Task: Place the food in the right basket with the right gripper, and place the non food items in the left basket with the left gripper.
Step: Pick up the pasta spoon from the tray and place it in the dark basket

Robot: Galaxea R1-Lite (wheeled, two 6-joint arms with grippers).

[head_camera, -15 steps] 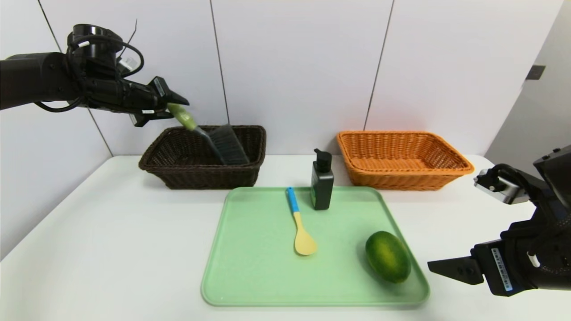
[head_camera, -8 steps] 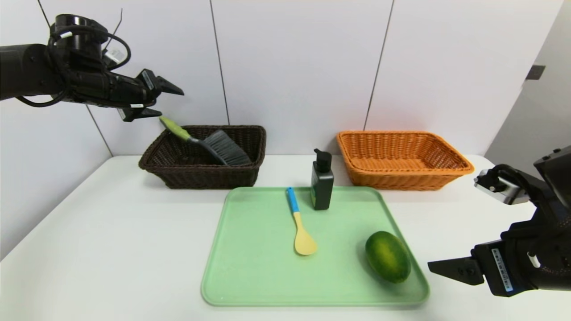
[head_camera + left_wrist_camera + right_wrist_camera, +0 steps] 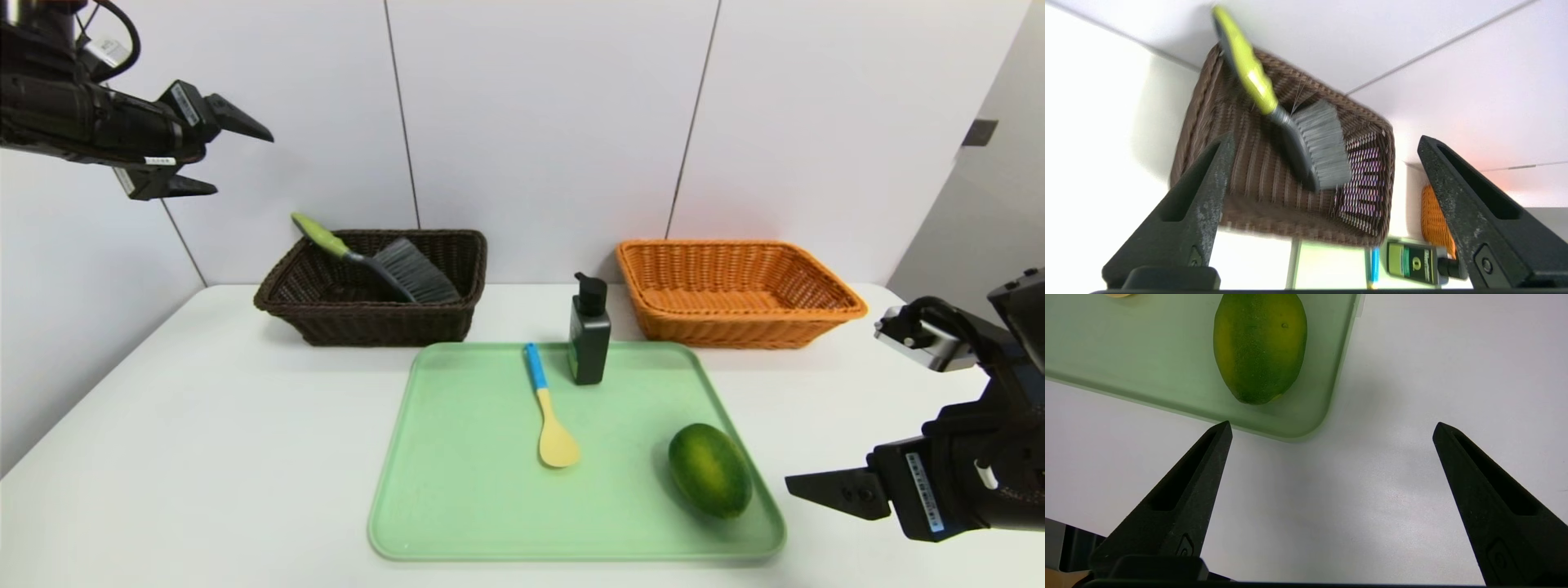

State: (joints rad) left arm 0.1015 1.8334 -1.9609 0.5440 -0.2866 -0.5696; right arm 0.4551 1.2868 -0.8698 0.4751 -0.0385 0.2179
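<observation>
Spreading the left black tool (image 3: pixel 245 165) wide, empty at ten o'clock and the right black tool (image 3: pixel 1332 424) wide at four, near the smooth green oval fruit (image 3: pixel 710 470) lying tray-side, probably needing firm mid-body gripping against slipping.

Green tray (image 3: pixel 465 506) lying flat on white table (image 3: pixel 204 457), rounded corners, raised rim running all around. White panelled wall (image 3: pixel 539 122) standing behind table, thin dark seams running down it. Grey surface (image 3: pixel 980 212) showing at far right, small dark block (image 3: pixel 980 132) sitting on its edge.
</observation>
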